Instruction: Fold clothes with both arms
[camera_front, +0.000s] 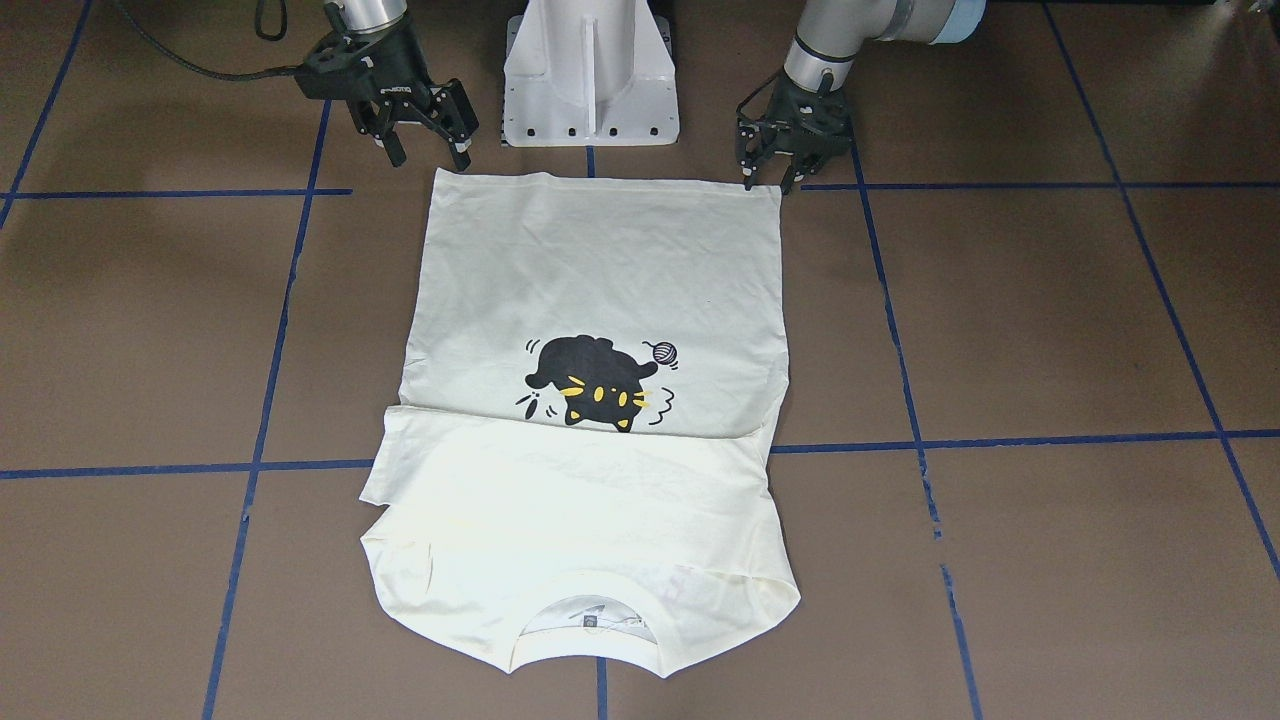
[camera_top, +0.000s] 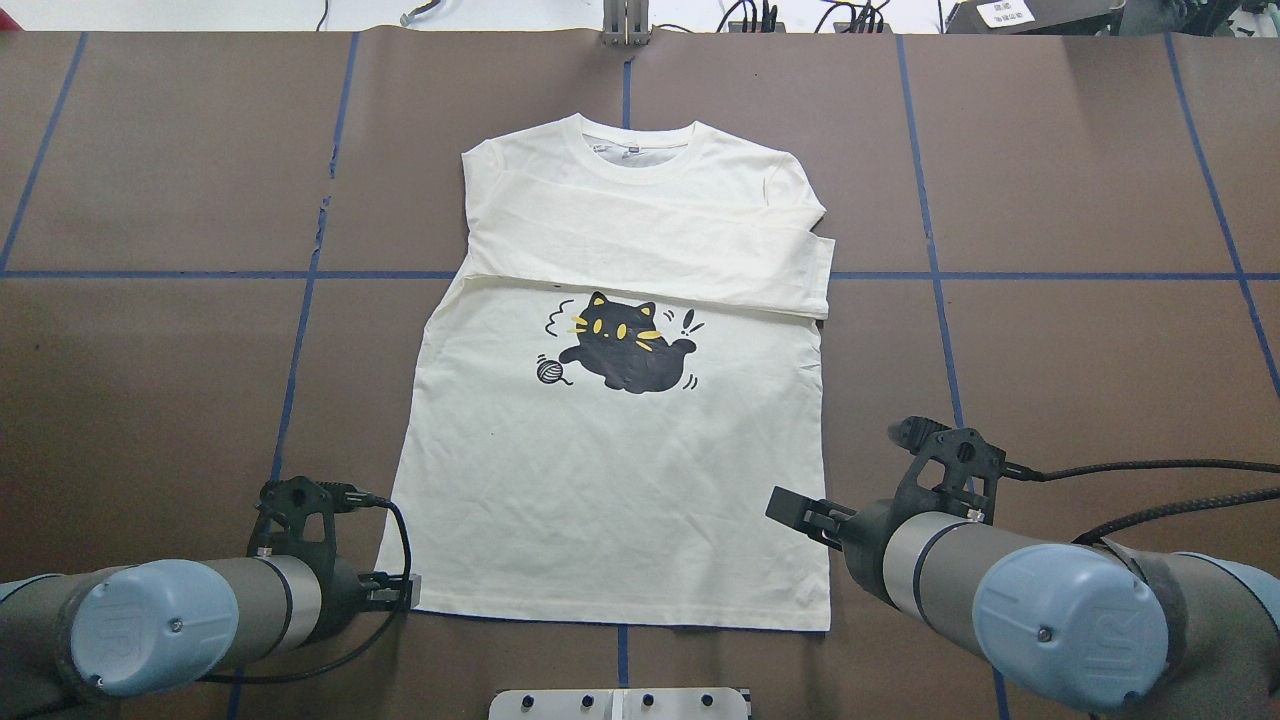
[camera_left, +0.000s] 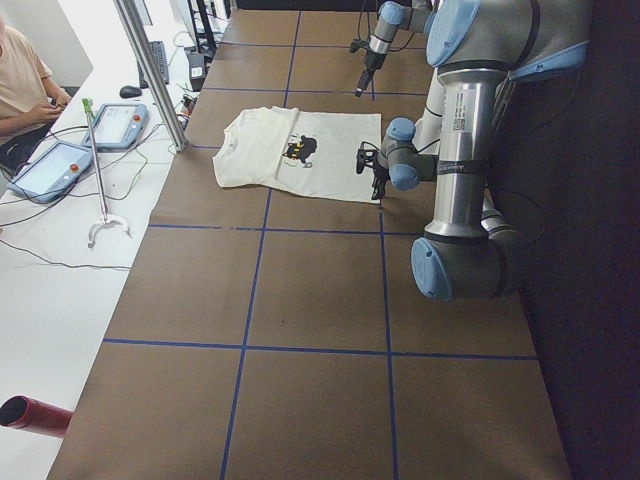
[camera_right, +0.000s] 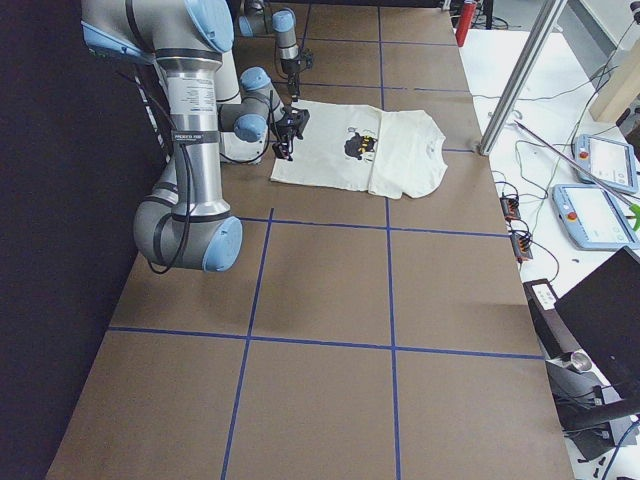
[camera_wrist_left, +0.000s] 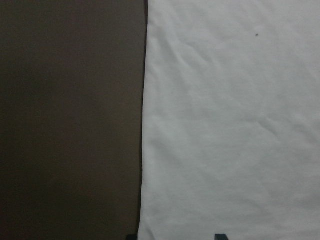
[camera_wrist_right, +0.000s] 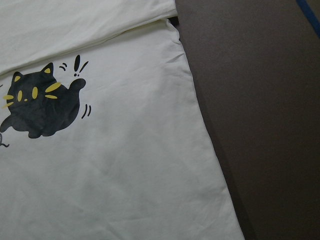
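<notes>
One wide brown bench (camera_top: 1050, 350) carries the cream shirt (camera_top: 620, 500), flat, print up, sleeves folded across the chest, hem nearest the robot. The left arm (camera_top: 150, 620) and right arm (camera_top: 1070, 610) come in at the hem corners. The left gripper (camera_front: 768, 185) is spread at its corner. The right gripper (camera_front: 430, 160) hangs by its own corner, released. A black cat (camera_top: 625, 350) sits mid-shirt.

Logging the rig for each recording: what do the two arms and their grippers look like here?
The left arm and right arm are grey metal tubes with round light-blue joint caps. The left gripper and right gripper are black, two fingers each, with black cables running to the wrists.
</notes>
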